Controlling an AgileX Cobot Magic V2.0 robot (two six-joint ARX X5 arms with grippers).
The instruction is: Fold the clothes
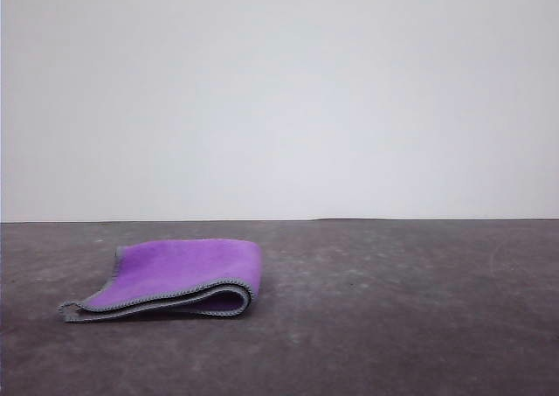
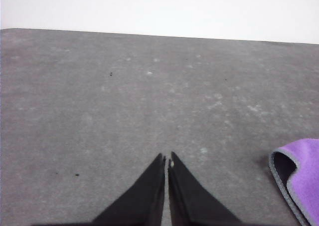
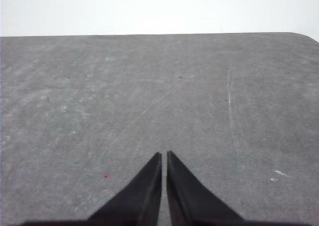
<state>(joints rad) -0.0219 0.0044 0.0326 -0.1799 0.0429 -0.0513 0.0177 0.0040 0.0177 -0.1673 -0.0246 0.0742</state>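
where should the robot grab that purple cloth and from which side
Probably at the loose corner of the cloth, at its near left end in the front view. There the hemmed layers lie thin and free on the table, while the right end is a rounded fold. The left pincer, jaws shut and empty, is closest; it would come in low from the left and pinch the top layer.

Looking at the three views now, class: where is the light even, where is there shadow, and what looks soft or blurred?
Front view: flat, even light, a thin shadow under the cloth, whole picture slightly soft. Left wrist view: left end effector dark and blurred, the table sharper. Right wrist view: the same for the right end effector; no glare.
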